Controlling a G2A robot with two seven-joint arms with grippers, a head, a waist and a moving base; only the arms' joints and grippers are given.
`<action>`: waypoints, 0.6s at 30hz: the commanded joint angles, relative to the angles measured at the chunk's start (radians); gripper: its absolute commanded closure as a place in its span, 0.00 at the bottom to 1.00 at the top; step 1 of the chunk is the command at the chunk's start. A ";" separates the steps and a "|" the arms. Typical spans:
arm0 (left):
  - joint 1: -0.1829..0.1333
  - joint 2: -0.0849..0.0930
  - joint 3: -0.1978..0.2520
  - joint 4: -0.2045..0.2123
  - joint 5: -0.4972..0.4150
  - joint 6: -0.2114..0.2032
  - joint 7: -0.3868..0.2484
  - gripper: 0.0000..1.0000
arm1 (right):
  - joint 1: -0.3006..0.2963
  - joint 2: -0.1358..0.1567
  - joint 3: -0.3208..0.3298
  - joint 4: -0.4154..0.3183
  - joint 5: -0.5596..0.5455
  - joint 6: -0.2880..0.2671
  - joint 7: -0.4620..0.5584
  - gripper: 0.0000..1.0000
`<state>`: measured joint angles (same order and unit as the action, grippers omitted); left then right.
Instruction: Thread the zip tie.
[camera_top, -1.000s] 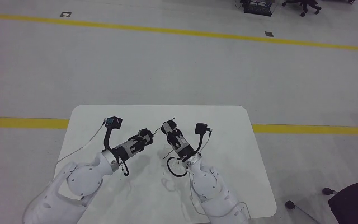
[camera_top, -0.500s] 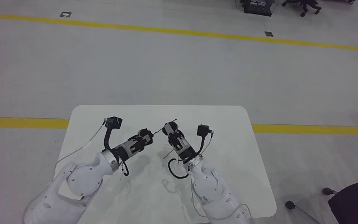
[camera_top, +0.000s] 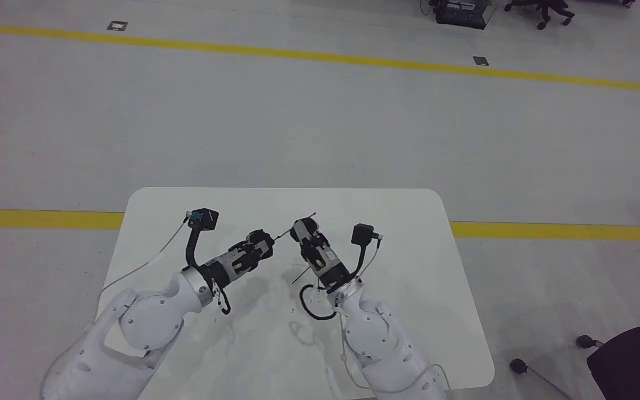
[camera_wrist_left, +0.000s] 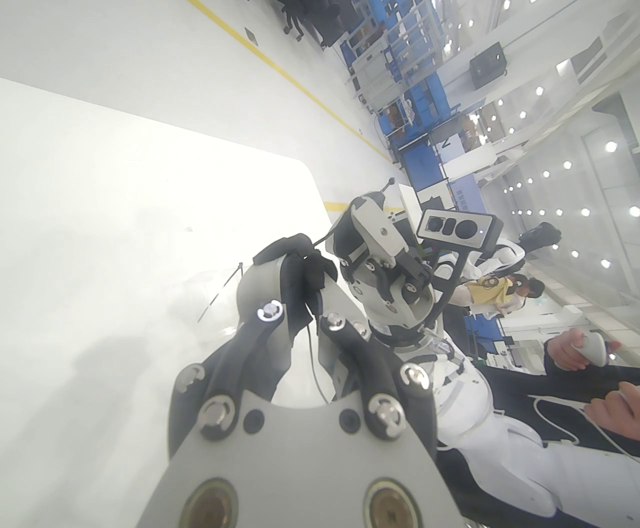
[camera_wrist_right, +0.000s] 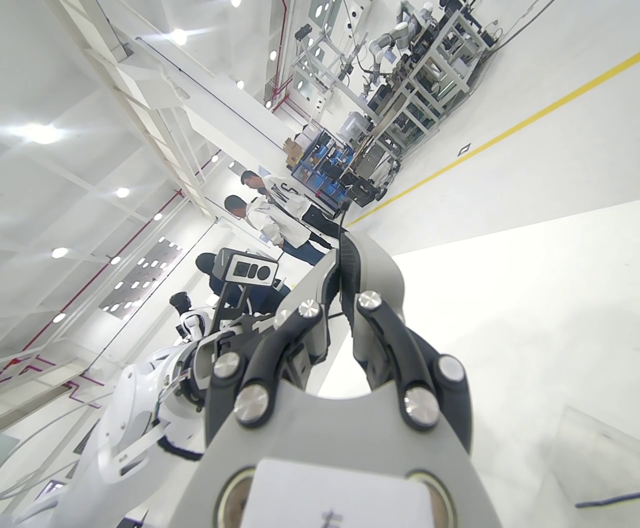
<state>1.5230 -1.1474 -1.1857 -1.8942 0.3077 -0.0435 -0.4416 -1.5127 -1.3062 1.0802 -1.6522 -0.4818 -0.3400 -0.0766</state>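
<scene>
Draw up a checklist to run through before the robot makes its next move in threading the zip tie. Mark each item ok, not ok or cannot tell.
1. Left end effector grips the zip tie: ok, it is shut on it.
2. Right end effector grips the zip tie: ok, it is shut on the strip, and the strip's end pokes out beyond it.
3. The two end effectors are close together over the table: ok, they are almost tip to tip.
4. Tail lined up with the head's slot: cannot tell, the parts are too small to see.
5. Tail already inside the head: cannot tell.
</scene>
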 joint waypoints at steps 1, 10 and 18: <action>0.000 0.000 0.000 0.000 0.000 0.000 0.000 1.00 | 0.001 0.002 -0.005 -0.001 -0.007 0.000 -0.008 1.00; 0.000 0.000 0.000 0.000 0.000 0.000 0.000 1.00 | 0.008 0.017 -0.024 0.008 -0.034 0.000 -0.042 1.00; 0.000 0.000 0.000 0.000 0.000 0.000 0.000 1.00 | 0.014 0.029 -0.035 0.014 -0.031 0.000 -0.065 1.00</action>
<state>1.5230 -1.1474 -1.1857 -1.8942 0.3077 -0.0435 -0.4416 -1.4994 -1.2783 1.0465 -1.6392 -0.5138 -0.3400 -0.1397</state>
